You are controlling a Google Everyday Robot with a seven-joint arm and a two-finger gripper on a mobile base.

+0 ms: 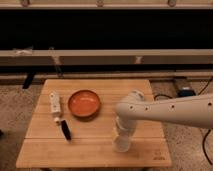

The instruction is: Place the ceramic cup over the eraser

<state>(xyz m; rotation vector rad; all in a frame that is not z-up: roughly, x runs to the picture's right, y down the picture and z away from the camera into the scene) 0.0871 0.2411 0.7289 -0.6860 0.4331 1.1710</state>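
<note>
- Camera view, containers: one orange bowl (84,103) sits on the wooden bench (90,150), left of centre; its inside shows plain orange all the way across
- One ceramic cup (121,146), white, stands near the front edge of the bench, right of centre, directly under the arm; what it holds cannot be seen from here
- One white arm (170,111) reaches in from the right, cut off by the frame edge, and bends down over the cup
- Gripper (123,132) is low over the cup, white against white, so the two blend together; cannot tell whether the jaws are open, closed or gripping the cup
- The upper part of the cup is hidden behind the gripper; only its lower part can be made out
- One eraser (65,130), a black bar, lies flat and slanted on the bench, in front of and left of the bowl, well apart from the cup
- One white block (54,103) lies just left of the bowl
- One small pale piece (58,120) between block and eraser, too small to identify
- Front left corner of the bench is just inside the frame
</note>
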